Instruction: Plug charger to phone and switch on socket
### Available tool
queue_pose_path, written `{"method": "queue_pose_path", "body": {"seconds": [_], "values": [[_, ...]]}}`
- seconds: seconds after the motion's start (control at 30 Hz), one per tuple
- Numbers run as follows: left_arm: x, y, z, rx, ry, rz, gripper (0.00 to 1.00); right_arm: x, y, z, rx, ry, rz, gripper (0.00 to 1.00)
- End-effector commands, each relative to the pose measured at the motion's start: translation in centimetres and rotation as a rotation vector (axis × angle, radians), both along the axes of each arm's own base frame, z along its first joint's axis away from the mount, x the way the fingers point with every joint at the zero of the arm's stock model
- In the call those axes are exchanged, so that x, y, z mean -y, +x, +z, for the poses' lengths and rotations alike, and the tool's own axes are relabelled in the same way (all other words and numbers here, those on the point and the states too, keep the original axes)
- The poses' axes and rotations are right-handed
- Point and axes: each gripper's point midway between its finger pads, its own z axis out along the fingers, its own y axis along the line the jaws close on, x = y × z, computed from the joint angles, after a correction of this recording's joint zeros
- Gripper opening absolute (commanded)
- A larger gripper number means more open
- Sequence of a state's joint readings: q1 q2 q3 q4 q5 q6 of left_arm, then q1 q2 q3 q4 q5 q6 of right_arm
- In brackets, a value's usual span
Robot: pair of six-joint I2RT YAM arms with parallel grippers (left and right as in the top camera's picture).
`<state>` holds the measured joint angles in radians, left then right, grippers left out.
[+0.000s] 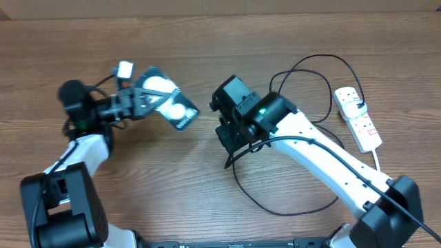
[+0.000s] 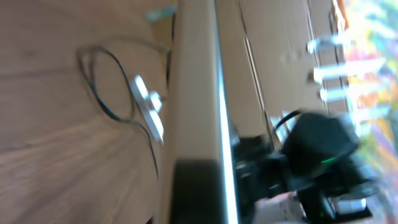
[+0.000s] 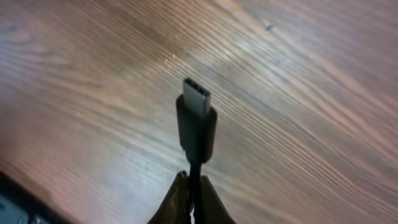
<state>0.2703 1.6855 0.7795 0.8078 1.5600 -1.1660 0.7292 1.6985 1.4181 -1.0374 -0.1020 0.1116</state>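
Wood-grain desk [image 1: 172, 179], mid-brown, filling the overhead view almost edge to edge. Along the far edge, a pale beige strip [image 1: 207, 5]. From the left wrist, blurred beige panels [image 2: 273, 62] beyond the desk, then a bright many-coloured smear [image 2: 373, 50] at far right. Soft glare on the grain from the right wrist.

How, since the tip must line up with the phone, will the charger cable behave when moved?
The charger lies in loose loops, so it is probably floppy and will trail. Its connector stands straight above the right fingers, so that short end is likely stiff enough to aim. Being thin, it probably weighs little.
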Motion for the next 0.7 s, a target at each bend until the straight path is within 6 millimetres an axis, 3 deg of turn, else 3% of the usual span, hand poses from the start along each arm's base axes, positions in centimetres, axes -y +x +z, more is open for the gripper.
{"method": "queue_pose_path", "body": {"seconds": [0.0,0.1,0.3,0.37,0.47,0.57,0.67], "values": [[-1.9,0.4,0.7,0.049,0.013,0.029,0.04,-0.8,-2.1,-3.4,-0.125,0.037,0.009,0.04],[-2.7,0.6,0.7,0.050,0.014,0.052,0.04,-2.0,-3.4,-5.0,-0.209,0.097,0.049,0.04],[-2.8,0.6,0.7,0.051,0.014,0.055,0.04,-1.9,-2.7,-8.3,-0.224,0.045,0.032,0.10],[-2.8,0.6,0.7,0.051,0.014,0.055,0.04,-1.9,-2.1,-8.7,-0.200,0.032,0.023,0.22],[-2.8,0.6,0.7,0.050,0.014,0.055,0.04,-1.8,-0.7,-8.7,-0.137,0.016,-0.012,0.51],[-3.0,0.6,0.7,0.050,0.014,0.061,0.04,-1.2,1.2,-8.8,-0.056,-0.020,-0.086,0.59],[-3.8,0.7,0.7,0.039,0.011,0.082,0.04,-1.1,2.4,-8.7,0.016,-0.045,-0.107,0.59]]}}
